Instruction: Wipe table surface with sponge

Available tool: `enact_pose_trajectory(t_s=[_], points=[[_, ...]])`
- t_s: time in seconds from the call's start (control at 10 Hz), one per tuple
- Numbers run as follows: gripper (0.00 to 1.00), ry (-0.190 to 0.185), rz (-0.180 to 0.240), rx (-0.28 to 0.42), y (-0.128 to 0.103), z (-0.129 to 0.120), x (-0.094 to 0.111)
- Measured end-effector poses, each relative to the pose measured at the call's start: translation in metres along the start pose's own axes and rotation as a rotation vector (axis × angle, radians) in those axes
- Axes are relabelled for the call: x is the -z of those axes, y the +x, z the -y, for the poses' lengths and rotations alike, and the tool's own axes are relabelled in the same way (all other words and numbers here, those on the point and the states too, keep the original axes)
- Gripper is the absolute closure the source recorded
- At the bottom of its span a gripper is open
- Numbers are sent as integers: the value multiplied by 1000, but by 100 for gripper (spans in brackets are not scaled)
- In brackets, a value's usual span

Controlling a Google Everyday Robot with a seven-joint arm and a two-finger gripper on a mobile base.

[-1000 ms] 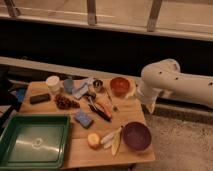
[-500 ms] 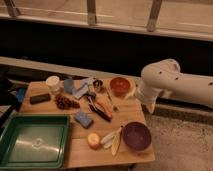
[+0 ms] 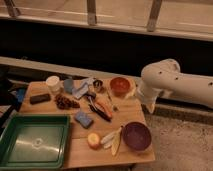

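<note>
Blue sponge [image 3: 83,119] lies on table [image 3: 82,151], just right of green tray [image 3: 35,116]. Gripper [image 3: 148,103] beside table's right edge, near orange bowl [image 3: 120,86], fingers spread, holding nothing.

Wooden tabletop [image 3: 85,156] carrying a green tray [image 3: 37,117], blue sponge [image 3: 83,119], black bar [image 3: 40,98], white cup [image 3: 53,84], orange bowl [image 3: 120,86] and purple bowl [image 3: 137,135].
</note>
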Motion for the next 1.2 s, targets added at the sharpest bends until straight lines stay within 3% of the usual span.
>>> enact_pose_trajectory(t_s=[0.3,0.6,0.8,0.9,1.1,1.2], points=[[20,8,23,56,5,-11,0],[20,-6,35,175,20,-70,-2],[20,-22,14,283,41,-124,-14],[20,-34,6,326,51,-141,-19],[20,-122,-16,416,83,-173,-25],[20,-133,-20,425,88,-177,-25]])
